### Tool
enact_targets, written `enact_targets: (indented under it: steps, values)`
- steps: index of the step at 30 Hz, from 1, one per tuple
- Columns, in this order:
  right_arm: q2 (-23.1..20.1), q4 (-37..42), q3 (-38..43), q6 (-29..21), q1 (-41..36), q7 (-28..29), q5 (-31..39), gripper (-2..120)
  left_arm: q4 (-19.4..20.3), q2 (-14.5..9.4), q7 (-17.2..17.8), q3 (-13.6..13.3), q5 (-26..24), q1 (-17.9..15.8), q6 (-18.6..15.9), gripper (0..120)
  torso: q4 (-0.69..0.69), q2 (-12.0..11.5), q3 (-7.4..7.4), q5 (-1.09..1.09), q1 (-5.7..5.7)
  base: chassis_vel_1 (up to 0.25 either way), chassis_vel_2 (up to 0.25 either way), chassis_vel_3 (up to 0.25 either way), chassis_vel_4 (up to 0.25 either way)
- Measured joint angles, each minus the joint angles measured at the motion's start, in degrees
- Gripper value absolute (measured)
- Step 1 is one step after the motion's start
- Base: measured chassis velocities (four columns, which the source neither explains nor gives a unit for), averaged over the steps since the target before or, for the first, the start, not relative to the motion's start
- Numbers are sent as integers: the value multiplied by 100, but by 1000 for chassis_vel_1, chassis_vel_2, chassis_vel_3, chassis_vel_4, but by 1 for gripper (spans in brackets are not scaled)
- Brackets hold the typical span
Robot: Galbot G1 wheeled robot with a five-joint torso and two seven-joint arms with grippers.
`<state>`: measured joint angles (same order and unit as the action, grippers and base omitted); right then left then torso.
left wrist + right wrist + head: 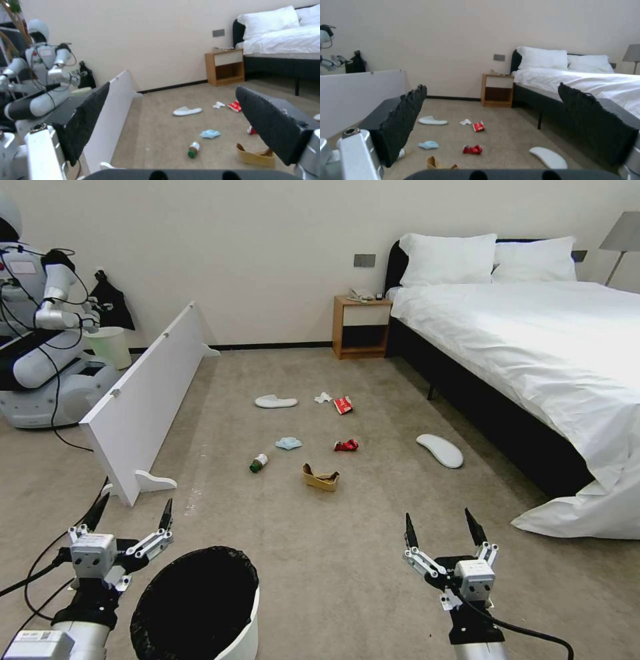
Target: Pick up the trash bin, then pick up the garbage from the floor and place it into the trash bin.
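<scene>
My left gripper (pixel 131 509) hangs open just beside the bin (pixel 200 607) at my feet, my right gripper (pixel 445 523) open too, so grabbing its rim comes first, I judge, with the garbage (pixel 321 477) lying ahead.

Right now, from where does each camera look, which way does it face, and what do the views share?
Head view: from the robot's head, looking forward and down at the carpet; shows the bin, left claw and right claw, both open.
Left wrist view: from the left wrist, facing the floor litter through its own open fingers; bottle ahead.
Right wrist view: from the right wrist, facing the bed past its own fingers; can ahead.
Shared: all three show the blue cloth, the nightstand and the far slipper.
</scene>
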<state>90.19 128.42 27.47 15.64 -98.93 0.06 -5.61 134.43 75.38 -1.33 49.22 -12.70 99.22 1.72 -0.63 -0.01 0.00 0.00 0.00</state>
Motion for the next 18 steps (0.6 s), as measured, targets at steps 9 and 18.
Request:
enact_targets:
  steps: [9, 18]
  values:
    - [19, 3, 38, 21, -31, 68, -227, 100, -40, -9, 7, 81, 20, 32, 161, 100, 0, 0, 0, 0, 0, 0, 0, 0, 0]
    - [49, 70, 84, 53, -132, -54, -558, 100, 36, -57, 198, 76, -112, 194, -186, 100, 0, 0, 0, 0, 0, 0, 0, 0, 0]
